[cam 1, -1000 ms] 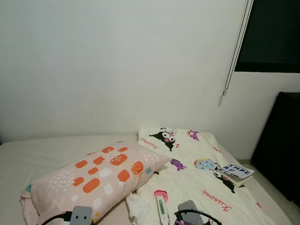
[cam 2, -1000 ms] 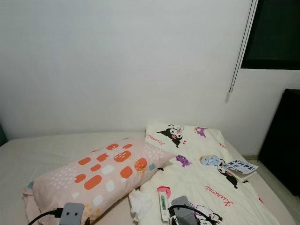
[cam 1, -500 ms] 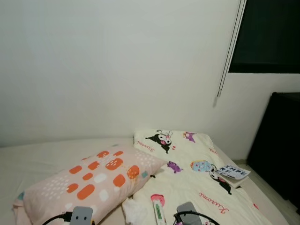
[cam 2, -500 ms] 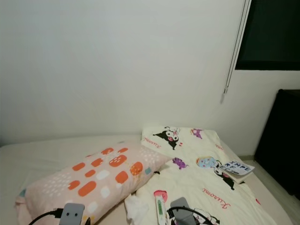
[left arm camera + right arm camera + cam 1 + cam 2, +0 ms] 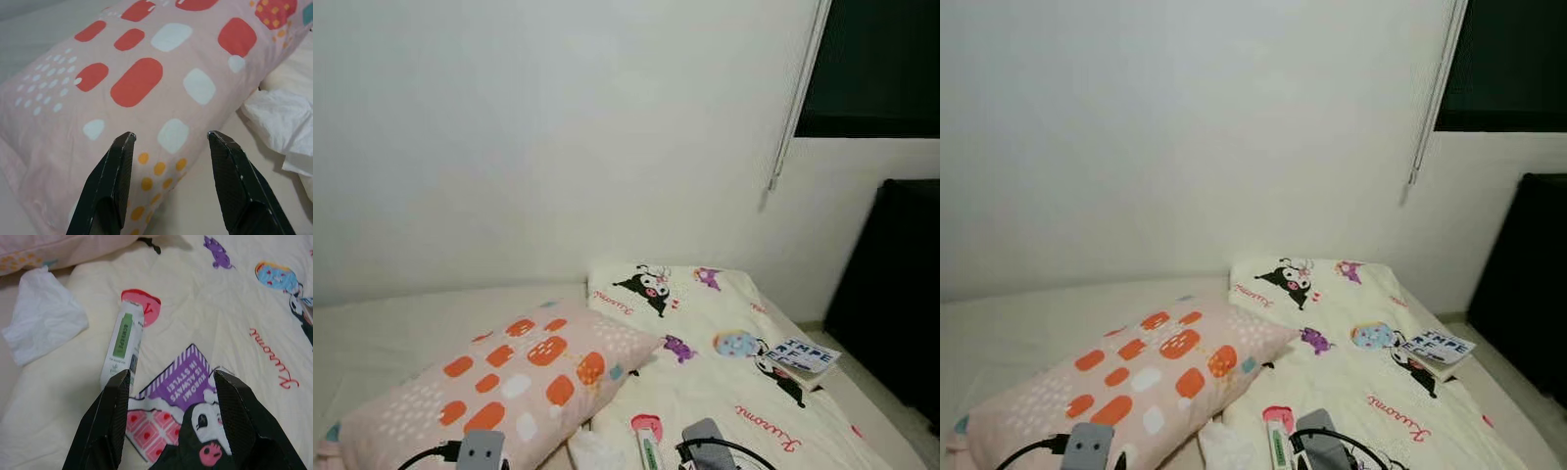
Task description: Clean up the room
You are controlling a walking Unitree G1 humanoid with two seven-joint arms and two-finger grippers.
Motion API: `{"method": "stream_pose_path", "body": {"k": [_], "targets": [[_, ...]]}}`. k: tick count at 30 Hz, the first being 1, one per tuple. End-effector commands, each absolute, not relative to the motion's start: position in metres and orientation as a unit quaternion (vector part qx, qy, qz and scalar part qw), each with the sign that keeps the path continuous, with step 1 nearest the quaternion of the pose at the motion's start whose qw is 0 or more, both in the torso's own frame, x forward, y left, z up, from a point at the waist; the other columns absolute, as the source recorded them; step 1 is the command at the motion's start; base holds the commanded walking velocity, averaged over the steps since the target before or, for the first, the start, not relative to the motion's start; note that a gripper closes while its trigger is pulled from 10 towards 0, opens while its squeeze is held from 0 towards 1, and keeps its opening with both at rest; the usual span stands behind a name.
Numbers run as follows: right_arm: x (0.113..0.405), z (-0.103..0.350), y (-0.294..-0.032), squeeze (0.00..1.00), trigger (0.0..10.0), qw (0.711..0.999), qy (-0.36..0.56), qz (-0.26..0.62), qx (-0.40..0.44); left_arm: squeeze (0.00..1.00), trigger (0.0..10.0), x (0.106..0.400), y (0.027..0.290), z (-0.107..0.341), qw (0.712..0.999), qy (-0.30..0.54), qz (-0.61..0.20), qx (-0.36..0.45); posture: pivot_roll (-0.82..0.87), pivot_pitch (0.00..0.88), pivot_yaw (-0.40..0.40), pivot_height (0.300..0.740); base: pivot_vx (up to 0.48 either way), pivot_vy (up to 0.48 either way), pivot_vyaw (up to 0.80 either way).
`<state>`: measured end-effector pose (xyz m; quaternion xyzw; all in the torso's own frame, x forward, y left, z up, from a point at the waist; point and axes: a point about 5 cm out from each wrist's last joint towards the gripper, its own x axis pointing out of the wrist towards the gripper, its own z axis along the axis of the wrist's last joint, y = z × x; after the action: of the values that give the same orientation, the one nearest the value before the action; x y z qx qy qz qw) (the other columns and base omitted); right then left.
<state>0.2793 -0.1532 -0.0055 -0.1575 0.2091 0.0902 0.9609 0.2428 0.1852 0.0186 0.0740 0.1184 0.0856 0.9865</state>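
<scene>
Down on the cartoon-print blanket point(image 5: 205, 318) lies a white tube point(image 5: 122, 350) with a green label, its far end resting on a pink heart in the print. My right gripper point(image 5: 168, 377) hangs over it with both black fingers spread wide, holding nothing; one fingertip point(image 5: 122, 382) sits just above the tube's near end. Beside the tube, towards the pillow, a crumpled white tissue point(image 5: 41, 316) lies at the blanket's edge.

My left gripper point(image 5: 168, 139) hovers above the pink pillow point(image 5: 132, 83) with orange and white blotches, fingers likewise parted and empty, not touching the fabric as far as I can tell. The same tissue point(image 5: 283, 122) shows just past the pillow's corner.

From my head camera, the pillow point(image 5: 499, 377) lies slantwise across the bed point(image 5: 382, 323), its corner overlapping the blanket point(image 5: 705, 343). A book point(image 5: 801, 356) with blue lettering rests near the blanket's right edge. Behind stands a plain white wall point(image 5: 558, 137), with a dark window point(image 5: 871, 64) upper right and a dark cabinet point(image 5: 891, 284) beside the bed.
</scene>
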Motion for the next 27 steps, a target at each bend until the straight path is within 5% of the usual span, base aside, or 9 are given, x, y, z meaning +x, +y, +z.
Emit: {"method": "stream_pose_path", "body": {"k": [1, 27], "targets": [[0.277, -0.008, -0.154, 0.0, 10.0, 0.959, 0.217, 0.09, -0.157, 0.0, 10.0, 0.239, 0.187, 0.014, 0.985, 0.131, 0.091, 0.073, -0.03, 0.023, -0.063, 0.74, 0.0, 0.0, 0.0], [0.28, -0.004, -0.143, 0.0, 10.0, 0.964, 0.204, 0.112, -0.13, 0.0, 10.0, 0.242, 0.188, 0.019, 0.986, 0.12, 0.088, 0.071, -0.02, 0.028, -0.054, 0.74, 0.0, 0.0, 0.0]]}}
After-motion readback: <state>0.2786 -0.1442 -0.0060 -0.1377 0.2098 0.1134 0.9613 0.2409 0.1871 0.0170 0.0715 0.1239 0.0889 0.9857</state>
